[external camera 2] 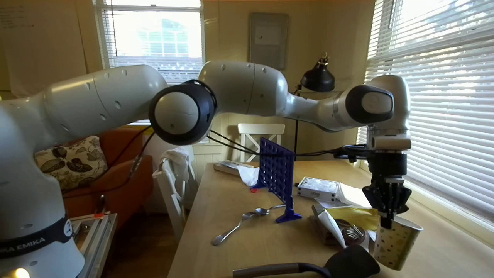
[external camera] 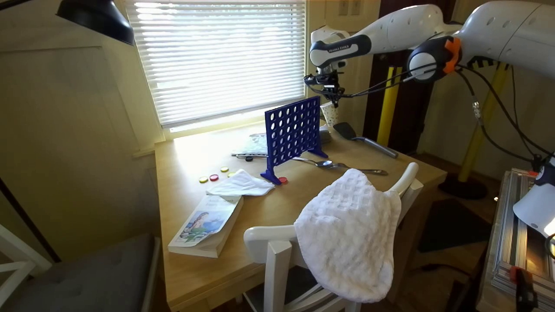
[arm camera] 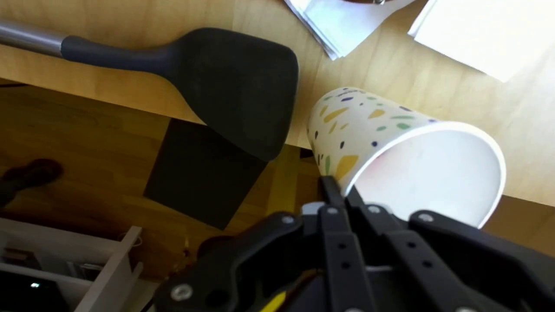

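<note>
Jaws narrow, and I'm pinching the rim of the speckled paper cup, right of centre in the wrist view, its mouth facing lower right. The bench edge slants across that frame, higher at the left, lower at the right, and the cup overlaps it; whether its base touches wood, I can't tell. Just to its left, a slim gap away, sits the black spatula head, crossing that same edge line. Above the cup a strip of bare wood gives me room, bounded by white papers at upper right. In an exterior view I've got the cup tilted at lower right, window blinds above it, and the blue game grid upright well apart, near centre frame.
</note>
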